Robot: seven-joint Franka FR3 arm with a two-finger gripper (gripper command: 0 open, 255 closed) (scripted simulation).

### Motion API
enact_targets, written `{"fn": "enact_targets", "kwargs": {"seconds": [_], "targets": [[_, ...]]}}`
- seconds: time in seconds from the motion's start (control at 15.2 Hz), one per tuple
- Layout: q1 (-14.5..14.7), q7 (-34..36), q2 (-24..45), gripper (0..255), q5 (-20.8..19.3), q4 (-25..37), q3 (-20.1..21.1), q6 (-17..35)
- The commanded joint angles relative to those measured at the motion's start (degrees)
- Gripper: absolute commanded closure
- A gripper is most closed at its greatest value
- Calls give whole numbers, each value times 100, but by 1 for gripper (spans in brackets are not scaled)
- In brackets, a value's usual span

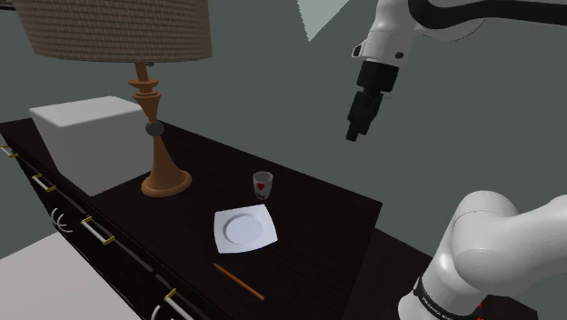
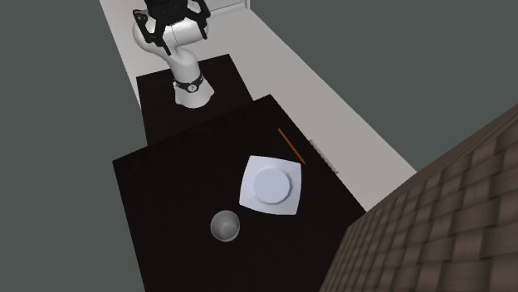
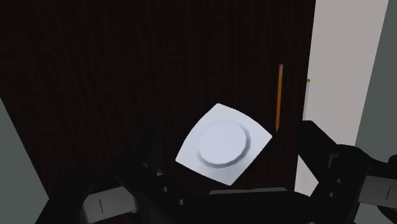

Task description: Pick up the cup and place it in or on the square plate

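The cup (image 1: 263, 184) stands upright on the dark desk (image 1: 327, 214), near the white square plate (image 1: 244, 228) but not touching it, and nothing holds it. The plate has nothing on it. On the side of the plate away from the cup lies an orange pencil (image 1: 239, 281). The black fingers (image 3: 315, 143) stand wide apart with nothing gripped, and the white arm (image 1: 400, 27) carries them high above the desk, well apart from the plate. I judge the task to be at its very beginning: the descent to the cup, the grip, the lift and the placing on the plate are all left to do.
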Motion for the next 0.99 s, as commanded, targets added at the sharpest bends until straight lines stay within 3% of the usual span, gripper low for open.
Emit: {"fn": "enact_targets", "kwargs": {"seconds": [0.0,0.46,0.92], "targets": [[0,0,0,0,0,0,0,0],[0,-375,1227,0,-110,-11,-184,1100],[18,-733,2654,0,-115,359,-363,2023]]}}
